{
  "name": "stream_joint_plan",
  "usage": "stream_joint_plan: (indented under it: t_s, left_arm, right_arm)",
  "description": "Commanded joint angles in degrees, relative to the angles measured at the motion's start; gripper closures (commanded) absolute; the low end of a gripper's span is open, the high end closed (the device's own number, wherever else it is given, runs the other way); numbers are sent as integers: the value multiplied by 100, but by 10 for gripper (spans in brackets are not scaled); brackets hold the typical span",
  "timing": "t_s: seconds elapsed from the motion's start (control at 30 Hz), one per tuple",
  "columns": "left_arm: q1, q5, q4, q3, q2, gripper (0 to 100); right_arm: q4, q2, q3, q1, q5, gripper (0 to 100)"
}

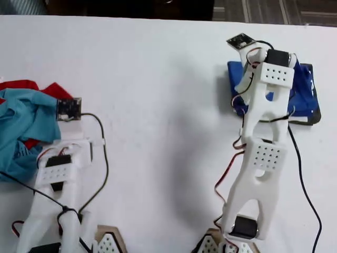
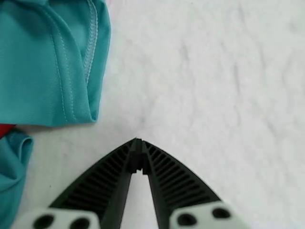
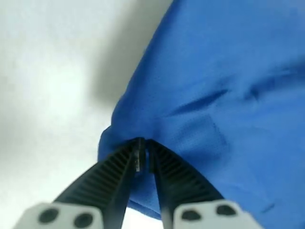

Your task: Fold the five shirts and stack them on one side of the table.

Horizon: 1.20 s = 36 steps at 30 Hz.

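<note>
Shirts in two places on the white table (image 1: 158, 79). Folded into a flat rectangle on the table's right side: blue shirt (image 1: 303, 89), partly covered from above by the right arm (image 1: 263, 158) stretched over it. Heaped loose at the left edge: teal shirt (image 1: 26, 121), crumpled, lying over red shirt (image 1: 23, 85), with red peeking out at the far side of the heap and again in a fold lower down. Well apart, these two groups, with bare tabletop between.

Closer in, from the right wrist: right gripper (image 3: 143, 155) with black ribbed fingers (image 3: 114, 181) pressed together on a puckered corner of the blue shirt (image 3: 214, 95). Cloth bunched at the tips, a shadow on the table beside it. From above, that same corner covered by the arm's own white wrist.

From the left wrist: left gripper (image 2: 138, 157) closed tip to tip on nothing, over bare table. Just beside it the teal shirt (image 2: 47, 62), its stitched hem (image 2: 90, 43) close to the tips but not touching them. Sliver of the red shirt (image 2: 5, 128) under the teal at the edge. From above, left arm (image 1: 58, 168) against the near right side of the heap, with a black cable (image 1: 102, 158) looping from its wrist down toward the base.
</note>
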Motion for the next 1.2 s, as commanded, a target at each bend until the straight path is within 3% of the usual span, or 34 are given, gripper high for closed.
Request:
stream_joint_plan:
  t_s: [0.0, 0.23, 0.43, 0.6, 0.97, 1.17]
  left_arm:
    - [35, 9, -97, -57, 0, 973]
    - [35, 9, -97, -40, 0, 973]
    - [35, 9, -97, -31, 0, 973]
    - [35, 9, -88, -22, 0, 973]
    - [35, 9, -88, -22, 0, 973]
    - [35, 9, -88, -22, 0, 973]
  right_arm:
    - [110, -611, -730, 207, -53, 979]
    - [-303, -620, -1916, 752, -62, 978]
    - [-2545, 857, -1987, 1341, -62, 978]
    - [-3451, 1745, -1996, 1323, -62, 978]
    - [-3582, 2431, -1996, 2141, -62, 978]
    - [-3169, 2290, -2576, 1895, -62, 978]
